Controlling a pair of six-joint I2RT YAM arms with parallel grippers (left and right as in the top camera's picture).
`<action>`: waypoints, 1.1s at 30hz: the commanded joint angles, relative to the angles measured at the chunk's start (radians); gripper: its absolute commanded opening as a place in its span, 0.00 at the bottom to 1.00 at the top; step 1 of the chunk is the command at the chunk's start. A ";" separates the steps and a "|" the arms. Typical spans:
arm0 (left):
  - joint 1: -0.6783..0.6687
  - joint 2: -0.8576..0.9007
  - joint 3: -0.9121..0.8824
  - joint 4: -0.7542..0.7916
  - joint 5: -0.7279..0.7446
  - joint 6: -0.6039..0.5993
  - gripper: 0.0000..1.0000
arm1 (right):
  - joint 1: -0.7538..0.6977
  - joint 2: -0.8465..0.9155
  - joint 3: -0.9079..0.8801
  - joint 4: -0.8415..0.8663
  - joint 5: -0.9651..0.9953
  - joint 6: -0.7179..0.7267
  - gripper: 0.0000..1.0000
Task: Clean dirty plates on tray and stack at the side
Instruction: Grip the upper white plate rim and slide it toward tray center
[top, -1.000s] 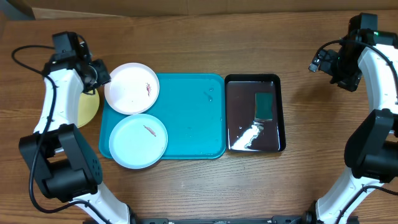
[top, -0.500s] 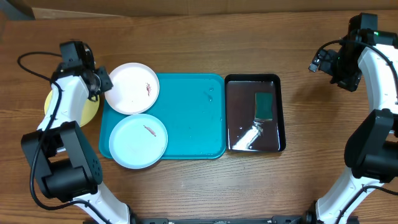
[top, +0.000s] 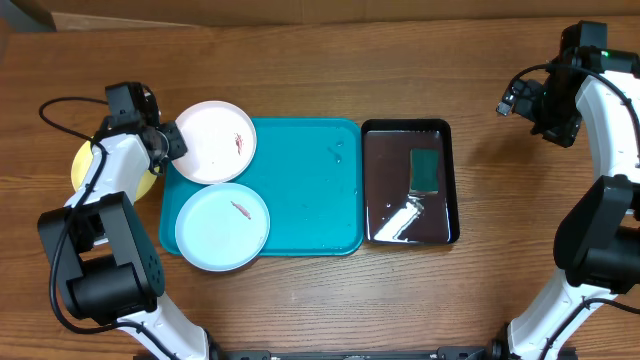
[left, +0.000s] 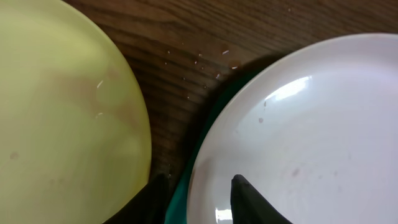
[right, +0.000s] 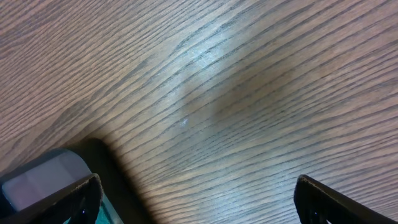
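Observation:
The white plate (top: 212, 140) with brown bits lies on the turquoise tray (top: 310, 200) at its back left corner. The pale blue plate (top: 222, 226) with a brown bit lies in front of it on the tray. The yellow-green plate (top: 82, 165) lies on the table left of the tray, partly under my left arm. My left gripper (top: 170, 145) is open at the white plate's left edge. In the left wrist view its fingers (left: 199, 198) straddle the white plate's (left: 311, 137) rim, with the yellow-green plate (left: 62, 112) beside it. My right gripper (top: 530, 105) is open and empty above bare table (right: 199, 205).
A glossy black bin (top: 372, 180) stands right of the tray, holding a green sponge (top: 426, 170), with white glare on its bottom. Small crumbs lie on the tray near its back edge (top: 338, 153). Bare wood lies behind the tray and at the right.
My left gripper has moved down at the white plate's left rim. More of the yellow-green plate shows. The right arm has not moved.

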 joint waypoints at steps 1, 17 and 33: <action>0.000 -0.006 -0.031 0.029 0.050 0.013 0.33 | -0.006 -0.014 0.022 0.003 0.002 0.001 1.00; 0.000 -0.006 -0.071 0.069 0.050 0.012 0.18 | -0.006 -0.014 0.022 0.003 0.002 0.001 1.00; -0.055 -0.006 -0.070 -0.002 0.333 -0.038 0.04 | -0.006 -0.014 0.022 0.003 0.002 0.001 1.00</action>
